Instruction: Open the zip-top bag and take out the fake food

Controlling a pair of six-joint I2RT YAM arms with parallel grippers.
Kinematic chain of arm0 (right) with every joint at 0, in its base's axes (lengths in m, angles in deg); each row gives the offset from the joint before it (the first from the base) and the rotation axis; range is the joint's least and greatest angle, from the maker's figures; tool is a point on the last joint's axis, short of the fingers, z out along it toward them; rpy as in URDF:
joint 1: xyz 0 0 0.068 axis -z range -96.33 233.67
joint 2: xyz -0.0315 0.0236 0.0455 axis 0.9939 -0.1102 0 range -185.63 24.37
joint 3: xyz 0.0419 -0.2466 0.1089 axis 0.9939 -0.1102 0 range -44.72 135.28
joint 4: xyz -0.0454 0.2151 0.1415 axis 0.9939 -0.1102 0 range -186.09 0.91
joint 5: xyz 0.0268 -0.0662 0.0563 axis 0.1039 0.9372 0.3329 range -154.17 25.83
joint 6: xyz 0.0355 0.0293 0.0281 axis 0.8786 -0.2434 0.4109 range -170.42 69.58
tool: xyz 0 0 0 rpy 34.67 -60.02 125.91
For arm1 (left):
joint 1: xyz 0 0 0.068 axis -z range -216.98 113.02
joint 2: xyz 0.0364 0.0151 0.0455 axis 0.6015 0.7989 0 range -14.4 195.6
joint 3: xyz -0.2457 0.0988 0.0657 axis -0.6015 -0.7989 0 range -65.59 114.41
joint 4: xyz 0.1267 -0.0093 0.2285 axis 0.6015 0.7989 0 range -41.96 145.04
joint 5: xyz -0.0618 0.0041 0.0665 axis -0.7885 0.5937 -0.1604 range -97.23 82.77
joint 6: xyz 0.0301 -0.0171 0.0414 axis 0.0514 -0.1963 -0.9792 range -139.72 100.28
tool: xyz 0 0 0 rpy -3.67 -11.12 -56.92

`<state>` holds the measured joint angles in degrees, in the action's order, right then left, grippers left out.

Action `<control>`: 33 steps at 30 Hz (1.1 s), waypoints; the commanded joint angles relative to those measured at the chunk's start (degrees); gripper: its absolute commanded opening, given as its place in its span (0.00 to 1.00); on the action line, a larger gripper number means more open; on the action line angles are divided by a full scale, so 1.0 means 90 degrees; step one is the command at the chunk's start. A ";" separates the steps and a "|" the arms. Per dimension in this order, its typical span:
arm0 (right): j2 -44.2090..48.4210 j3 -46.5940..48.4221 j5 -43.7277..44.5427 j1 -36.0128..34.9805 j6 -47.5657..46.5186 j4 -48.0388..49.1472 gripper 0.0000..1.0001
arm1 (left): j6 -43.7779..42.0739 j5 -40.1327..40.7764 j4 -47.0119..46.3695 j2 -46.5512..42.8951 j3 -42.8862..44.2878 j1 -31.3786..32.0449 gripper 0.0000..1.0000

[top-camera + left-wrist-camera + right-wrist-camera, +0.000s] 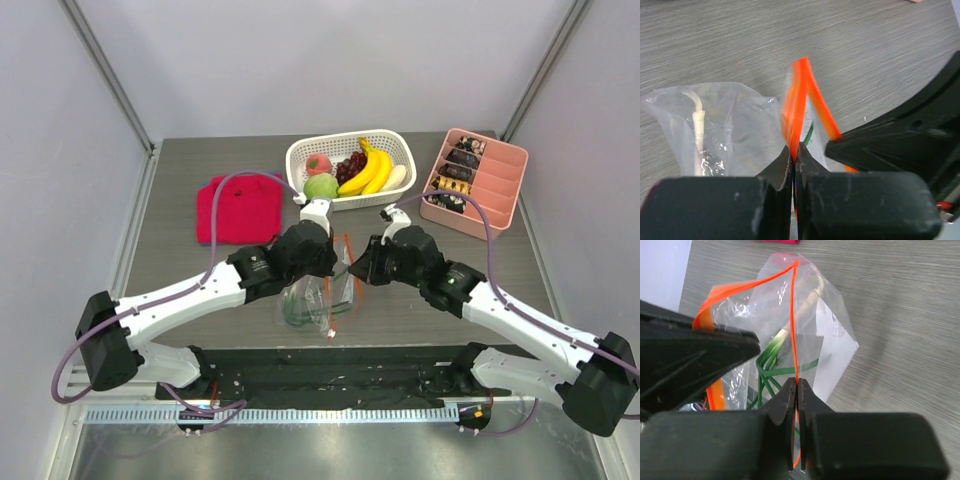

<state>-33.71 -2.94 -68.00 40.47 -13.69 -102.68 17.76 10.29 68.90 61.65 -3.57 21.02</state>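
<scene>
The clear zip-top bag [312, 298] sits mid-table between both arms, its orange-red zipper strip [346, 258] raised and parted. My left gripper [795, 150] is shut on one side of the strip [796, 100]. My right gripper [797, 386] is shut on the other side of the strip [794, 315]. Inside the bag [832, 335] lies a white radish-like piece of fake food [699, 132] with green leaves [767, 367]. More fake food lies in the white basket [345, 140]: bananas [368, 172], a green round piece [321, 186], dark grapes [352, 163] and a pink-red fruit [318, 164].
A pink divided tray [500, 190] with dark brown pieces stands at the back right. A red cloth [240, 212] lies at the back left. The two grippers are almost touching over the bag.
</scene>
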 commanded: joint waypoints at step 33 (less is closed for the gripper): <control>-0.1133 0.0407 0.1364 -0.0708 0.0635 0.1214 0.01 | 0.0426 -0.0559 -0.0579 0.0134 0.0375 0.0099 0.00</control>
<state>-42.33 1.21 -56.13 33.91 -9.56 -102.65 20.09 7.25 66.89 64.99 -1.84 21.09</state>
